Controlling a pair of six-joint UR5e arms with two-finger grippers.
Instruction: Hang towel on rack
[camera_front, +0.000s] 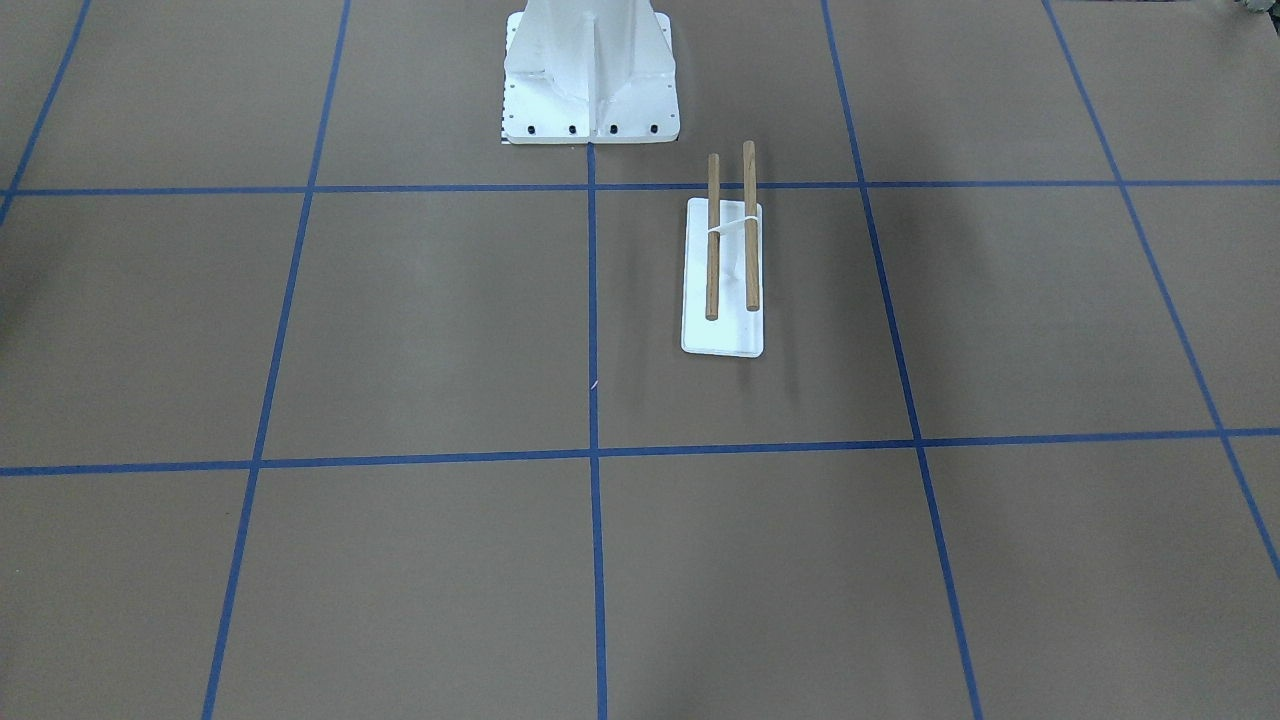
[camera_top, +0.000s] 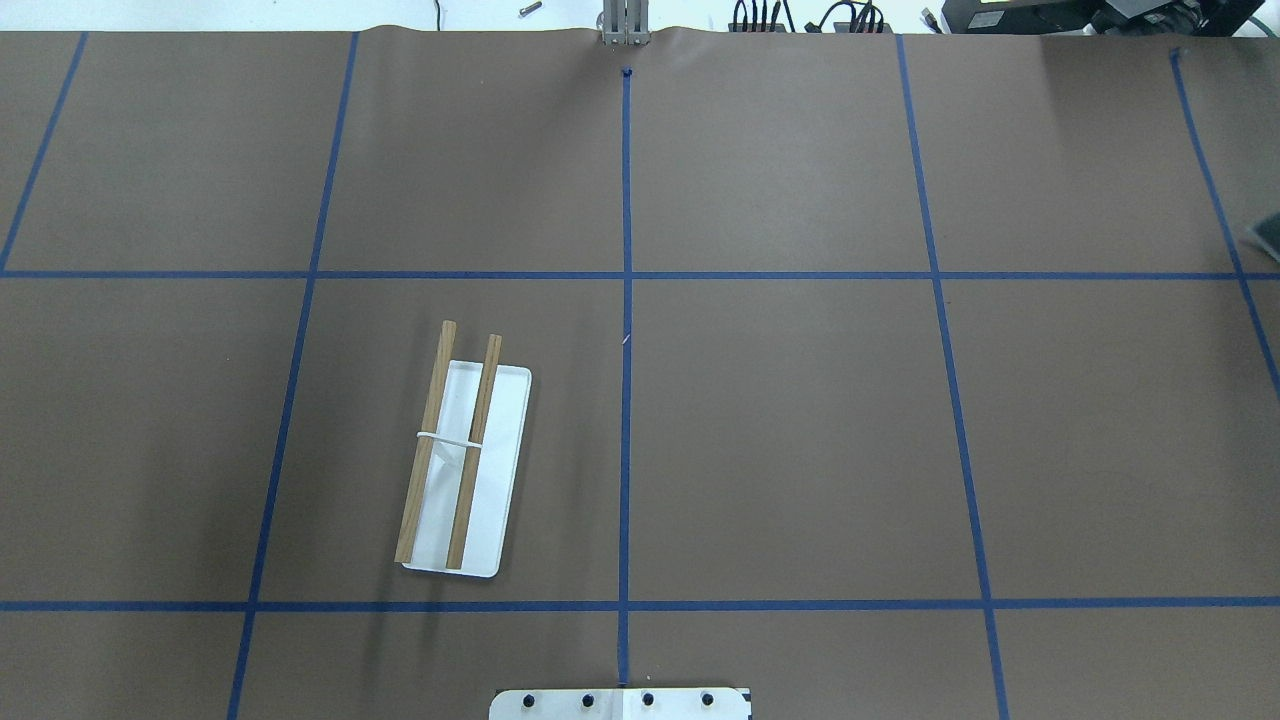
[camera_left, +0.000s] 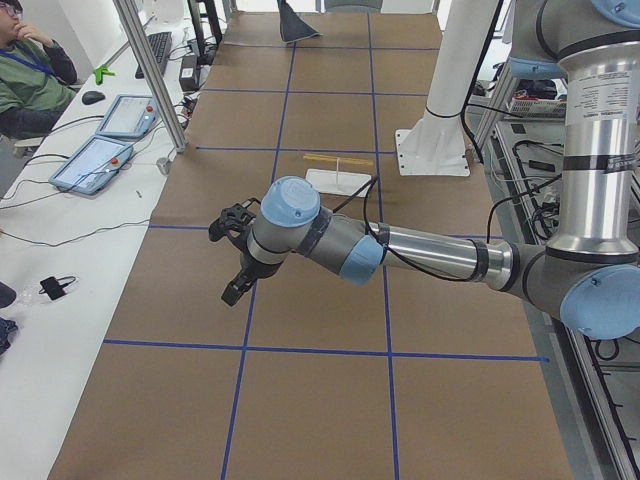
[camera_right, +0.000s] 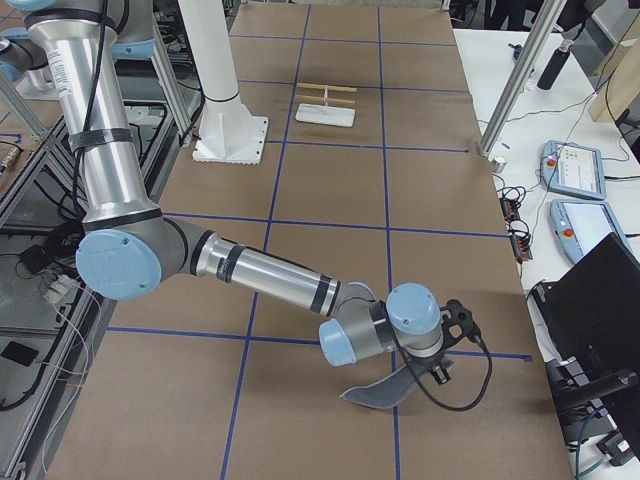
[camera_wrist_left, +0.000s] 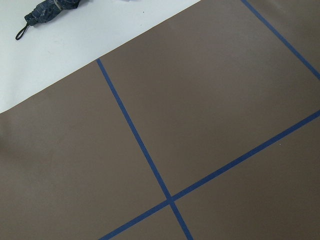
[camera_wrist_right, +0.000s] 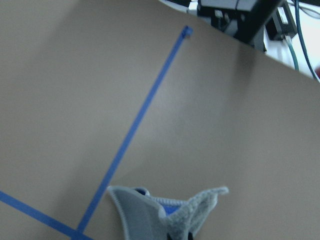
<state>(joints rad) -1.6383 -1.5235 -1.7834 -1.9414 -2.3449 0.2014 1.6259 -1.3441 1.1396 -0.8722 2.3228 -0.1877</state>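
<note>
The rack (camera_front: 722, 275) stands on the brown table with its white base and two bare wooden rods; it also shows in the overhead view (camera_top: 465, 460) and far off in the right side view (camera_right: 327, 104). The towel (camera_right: 385, 392), dark grey with a blue inner face (camera_wrist_right: 165, 215), is bunched and lifted at one corner near the table's right end. My right gripper (camera_right: 440, 372) is at that raised corner and looks shut on it. My left gripper (camera_left: 233, 288) hovers over the table's left end, far from the rack; I cannot tell whether it is open.
The white bolted robot pedestal (camera_front: 590, 75) stands behind the rack. Blue tape lines grid the table. An operator (camera_left: 22, 80) and tablets (camera_left: 92, 162) sit along the far side. A folded umbrella (camera_wrist_left: 50, 11) lies off the table's far side.
</note>
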